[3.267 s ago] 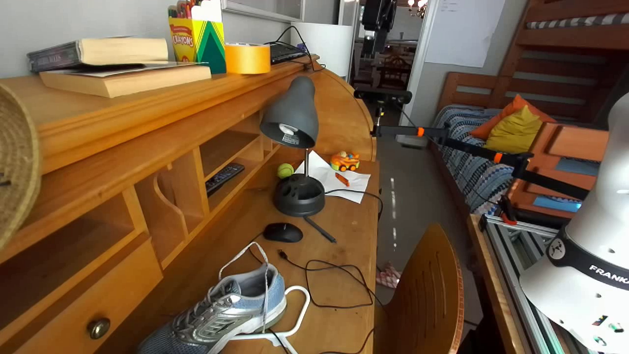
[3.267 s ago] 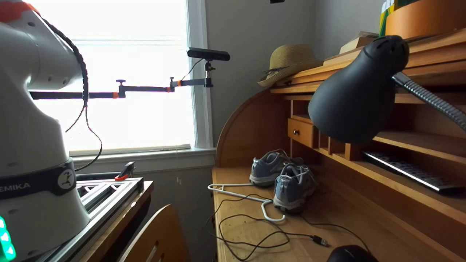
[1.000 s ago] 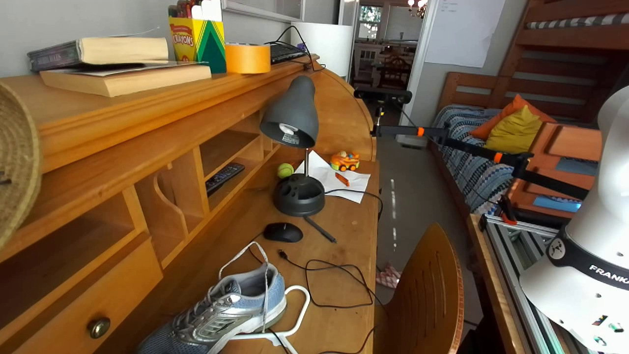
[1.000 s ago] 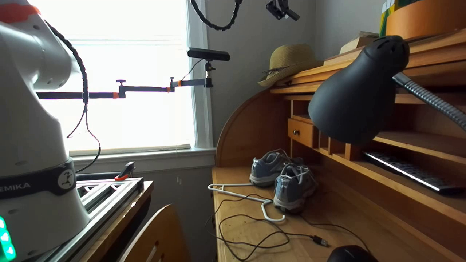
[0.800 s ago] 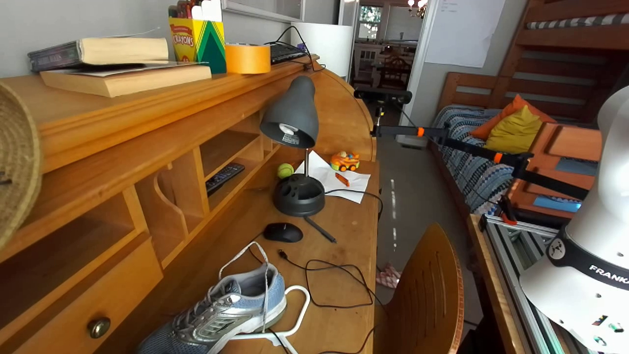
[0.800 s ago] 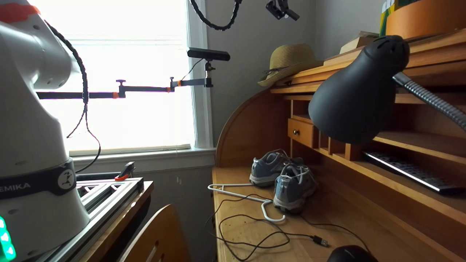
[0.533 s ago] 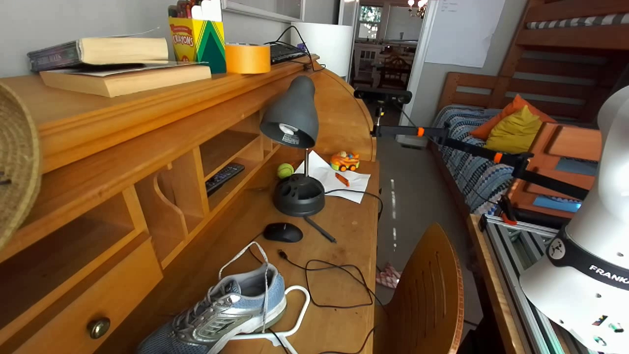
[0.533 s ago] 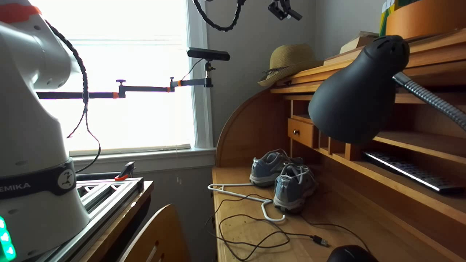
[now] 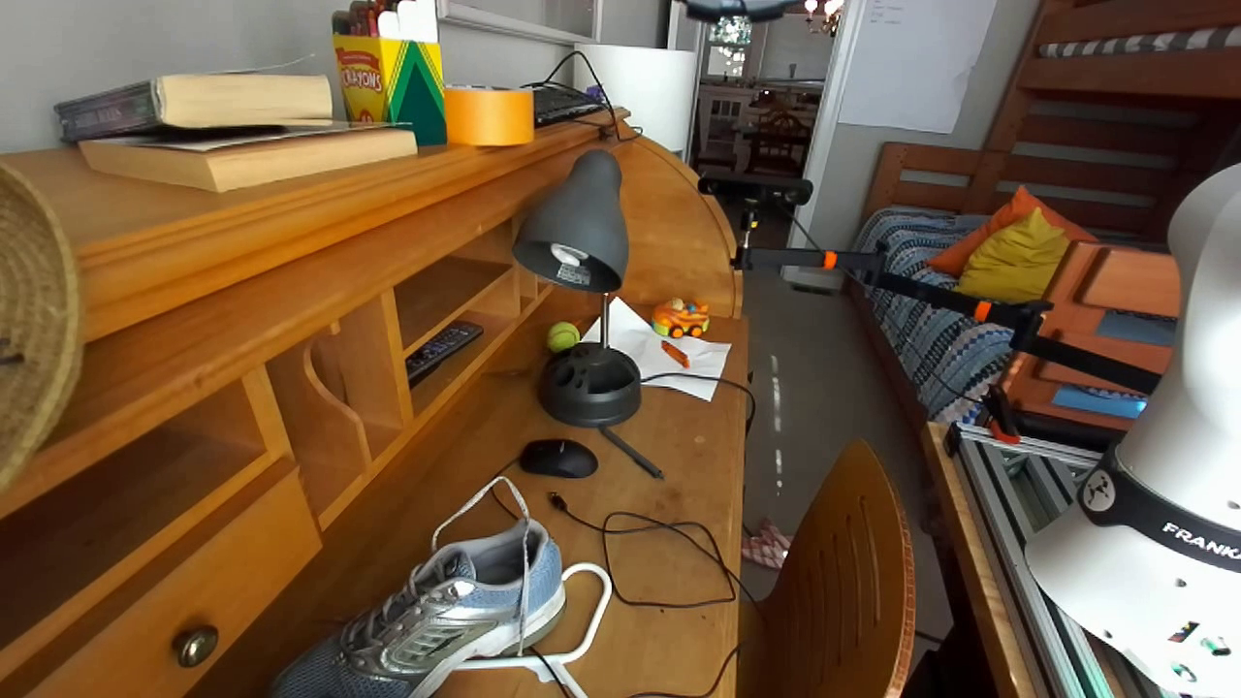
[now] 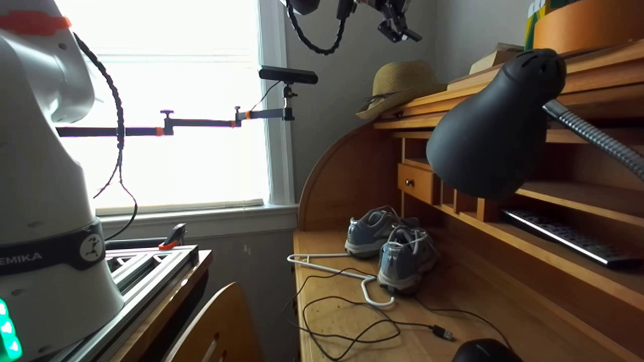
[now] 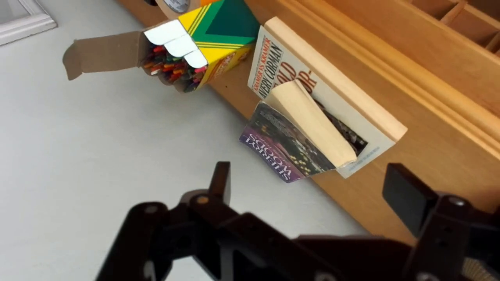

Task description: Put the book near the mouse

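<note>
- Currently our gripper (image 11: 312, 188) hangs spread wide.
- We see the book (image 11: 297, 134) lying on a larger book (image 11: 340, 82), up on the desk's top ledge (image 9: 436, 179).
- We find the mouse (image 9: 558, 459) below on the desktop (image 9: 693, 460), between lamp (image 9: 582, 228) and shoe (image 9: 475, 606).

In an exterior view the tool (image 10: 403, 35) hangs high above the tabletop (image 10: 342, 286). Two grey-blue shoes (image 10: 402, 264) stand close together there beside a white hanger (image 10: 370, 278). The mouse (image 10: 485, 352), cut off by the bottom edge, lies near a USB plug (image 10: 443, 332). A grey lamp shade (image 10: 488, 130) blocks part of the shelves (image 10: 578, 193).
</note>
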Available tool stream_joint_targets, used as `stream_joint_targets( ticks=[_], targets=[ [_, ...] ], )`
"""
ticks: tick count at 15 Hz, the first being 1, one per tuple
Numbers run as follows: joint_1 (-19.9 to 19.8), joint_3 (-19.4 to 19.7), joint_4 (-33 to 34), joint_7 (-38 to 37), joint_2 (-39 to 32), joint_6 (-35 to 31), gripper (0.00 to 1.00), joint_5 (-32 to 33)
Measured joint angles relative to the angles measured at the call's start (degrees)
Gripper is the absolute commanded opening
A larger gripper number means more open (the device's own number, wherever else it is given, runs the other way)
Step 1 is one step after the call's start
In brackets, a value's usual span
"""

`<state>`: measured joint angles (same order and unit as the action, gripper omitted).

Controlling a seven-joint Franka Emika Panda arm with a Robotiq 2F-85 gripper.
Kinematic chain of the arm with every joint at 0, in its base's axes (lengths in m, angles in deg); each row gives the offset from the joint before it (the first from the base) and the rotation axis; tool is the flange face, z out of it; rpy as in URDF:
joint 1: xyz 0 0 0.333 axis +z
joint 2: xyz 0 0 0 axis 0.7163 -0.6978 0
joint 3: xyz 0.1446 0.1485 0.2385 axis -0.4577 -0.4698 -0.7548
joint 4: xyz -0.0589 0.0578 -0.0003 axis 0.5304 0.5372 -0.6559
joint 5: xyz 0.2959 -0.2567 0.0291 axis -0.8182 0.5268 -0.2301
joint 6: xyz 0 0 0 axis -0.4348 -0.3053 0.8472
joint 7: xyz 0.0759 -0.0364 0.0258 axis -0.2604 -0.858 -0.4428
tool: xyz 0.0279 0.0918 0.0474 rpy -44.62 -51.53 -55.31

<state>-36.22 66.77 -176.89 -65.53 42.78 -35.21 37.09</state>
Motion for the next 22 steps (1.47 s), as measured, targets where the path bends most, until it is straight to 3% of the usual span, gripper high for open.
stream_joint_targets(
  ticks=[3, 9, 22],
  targets=[
    [2.8, 0.7, 5.1, -0.2, -4.7, 4.7, 1.0, 0.9],
    [5.8, 4.8, 11.1, -1.7, -11.7, 7.4, 1.0, 2.7],
    [6.6, 7.1, 12.3, -1.6, -13.7, 7.2, 1.0, 2.6]
  ],
)
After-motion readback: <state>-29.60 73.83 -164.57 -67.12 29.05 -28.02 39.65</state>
